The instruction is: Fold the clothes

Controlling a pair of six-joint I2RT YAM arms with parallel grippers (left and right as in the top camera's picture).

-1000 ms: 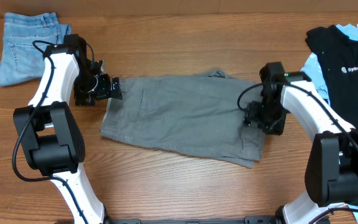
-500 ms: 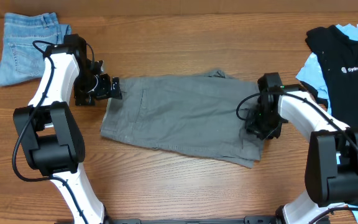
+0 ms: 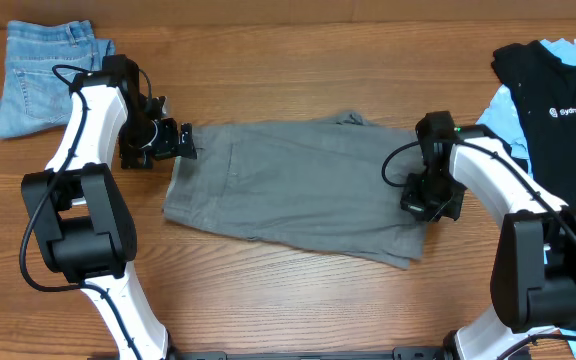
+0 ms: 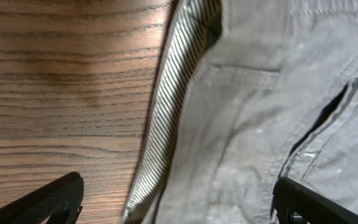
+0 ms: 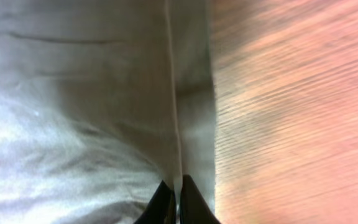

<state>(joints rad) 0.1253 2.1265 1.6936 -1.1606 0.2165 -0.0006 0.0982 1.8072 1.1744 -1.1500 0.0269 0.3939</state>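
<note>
The grey shorts (image 3: 288, 190) lie folded in half lengthwise across the middle of the table. At their left waistband my left gripper (image 3: 175, 141) stands open, its fingers (image 4: 55, 199) wide on either side of the striped waistband lining (image 4: 173, 118). At the shorts' right hem my right gripper (image 3: 430, 200) is shut on the grey shorts (image 5: 104, 112), its fingertips (image 5: 166, 202) pinched on a thin ridge of the cloth beside bare wood. Faded denim shorts (image 3: 38, 75) lie folded at the far left. A black shirt (image 3: 558, 90) with a white logo lies over a light-blue shirt (image 3: 498, 120) at the far right.
The wooden table (image 3: 288, 60) shows bare behind and in front of the grey shorts. Both arm bases stand at the near edge, left (image 3: 78, 240) and right (image 3: 548, 270).
My right gripper has closed on the hem of the grey shorts and shifted slightly toward the right. The left arm has stayed still.
</note>
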